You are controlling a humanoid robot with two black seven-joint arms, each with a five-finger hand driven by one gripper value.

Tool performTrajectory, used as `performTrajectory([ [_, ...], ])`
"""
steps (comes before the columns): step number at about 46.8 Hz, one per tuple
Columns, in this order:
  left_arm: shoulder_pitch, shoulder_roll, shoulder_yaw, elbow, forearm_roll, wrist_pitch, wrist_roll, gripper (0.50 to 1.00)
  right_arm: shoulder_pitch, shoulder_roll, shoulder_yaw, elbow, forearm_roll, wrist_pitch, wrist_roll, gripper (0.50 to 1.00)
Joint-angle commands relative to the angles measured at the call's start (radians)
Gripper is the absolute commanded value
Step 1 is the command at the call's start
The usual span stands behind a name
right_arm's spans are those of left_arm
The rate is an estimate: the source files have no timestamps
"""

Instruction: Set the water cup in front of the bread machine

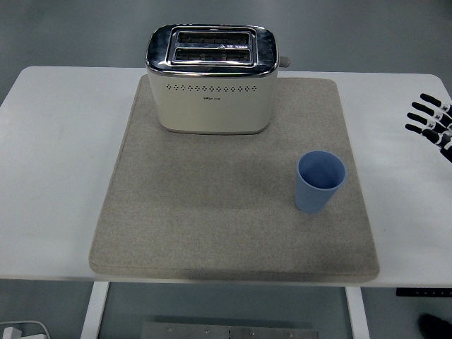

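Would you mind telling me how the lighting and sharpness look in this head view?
Head view: even, soft light; the blue cup and toaster are sharp; reflections on the toaster's chrome top; faint shadow along the grey mat's near edge; the right hand is cut off at the frame edge.

Bare mat [212, 205] lies between toaster [210, 81] and cup [320, 181].

Blue cup [320, 181] stood right of centre on the mat [212, 226].
Toaster [210, 78] sat upper centre; right hand [432, 121] at right edge.
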Motion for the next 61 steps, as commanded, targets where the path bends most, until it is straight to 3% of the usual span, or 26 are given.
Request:
performTrajectory([
  [1,0.000,0.000,0.000,-0.001,0.000,0.000,0.001,1.000,-0.028,0.002,0.000,0.005,0.000,0.000,0.000,0.915],
  [13,0.000,0.000,0.000,-0.006,0.000,0.000,0.001,1.000,-0.097,0.019,0.001,0.021,0.008,0.000,0.000,0.913],
  [40,0.000,0.000,0.002,-0.006,0.006,0.000,0.001,1.000,-0.158,0.056,0.027,0.183,0.006,-0.174,0.000,0.913],
  [61,-0.001,0.000,0.002,-0.006,0.008,0.000,0.002,1.000,-0.187,0.049,0.062,0.226,0.006,-0.180,0.000,0.913],
])
